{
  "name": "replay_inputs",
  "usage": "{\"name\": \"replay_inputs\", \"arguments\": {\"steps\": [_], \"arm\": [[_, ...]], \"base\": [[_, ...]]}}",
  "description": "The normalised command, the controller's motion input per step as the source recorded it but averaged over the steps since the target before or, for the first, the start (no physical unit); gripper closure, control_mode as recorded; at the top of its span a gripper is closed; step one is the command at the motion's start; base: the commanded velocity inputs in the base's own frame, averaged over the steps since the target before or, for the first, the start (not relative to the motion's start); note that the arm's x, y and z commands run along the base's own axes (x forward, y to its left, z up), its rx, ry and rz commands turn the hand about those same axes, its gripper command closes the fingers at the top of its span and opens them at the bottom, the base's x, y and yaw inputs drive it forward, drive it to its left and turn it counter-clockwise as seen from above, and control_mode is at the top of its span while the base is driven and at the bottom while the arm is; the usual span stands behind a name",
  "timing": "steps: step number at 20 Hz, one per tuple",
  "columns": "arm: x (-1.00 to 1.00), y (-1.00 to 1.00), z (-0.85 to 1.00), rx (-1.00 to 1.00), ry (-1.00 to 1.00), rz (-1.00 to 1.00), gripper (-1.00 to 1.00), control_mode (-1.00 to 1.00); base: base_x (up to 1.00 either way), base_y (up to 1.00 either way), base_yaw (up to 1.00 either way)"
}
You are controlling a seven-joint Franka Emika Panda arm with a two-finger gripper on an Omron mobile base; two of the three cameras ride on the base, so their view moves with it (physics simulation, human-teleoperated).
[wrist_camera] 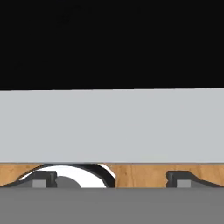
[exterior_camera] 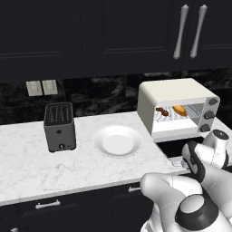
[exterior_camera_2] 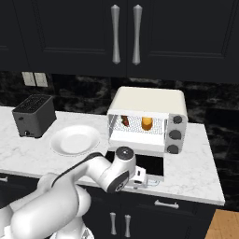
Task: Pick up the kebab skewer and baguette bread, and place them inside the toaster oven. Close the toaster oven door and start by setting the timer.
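Kebab skewer (exterior_camera: 162, 111) and baguette bread (exterior_camera: 180, 110) sit on rack inside toaster oven (exterior_camera: 170, 92). Gripper (wrist_camera: 111, 178) wide open, empty, low at front edge of toaster oven door (exterior_camera_2: 151, 165). Best push door up slowly, then turn timer knob.

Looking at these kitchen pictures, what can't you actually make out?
- Gripper, hand view: only two dark tips, wide apart; nothing held.
- Oven door: lies open; the arm covers part of it in both base views.
- Oven knobs: settings too small.
- Skewer and bread on the rack: detail too small.

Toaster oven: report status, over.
Gripper open, empty, low by the dropped toaster oven door. Kebab skewer and baguette bread on the rack. Nothing blocking.
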Motion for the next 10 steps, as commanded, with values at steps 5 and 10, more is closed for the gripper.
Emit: {"name": "replay_inputs", "arguments": {"steps": [5, 10], "arm": [[0.19, 0.00, -0.09, 0.00, 0.00, 0.00, -1.00, -1.00], [0.08, 0.04, -0.21, 0.00, 0.00, 0.00, -1.00, -1.00]], "base": [[0.00, 0.00, 0.00], [0.00, 0.00, 0.00]]}}
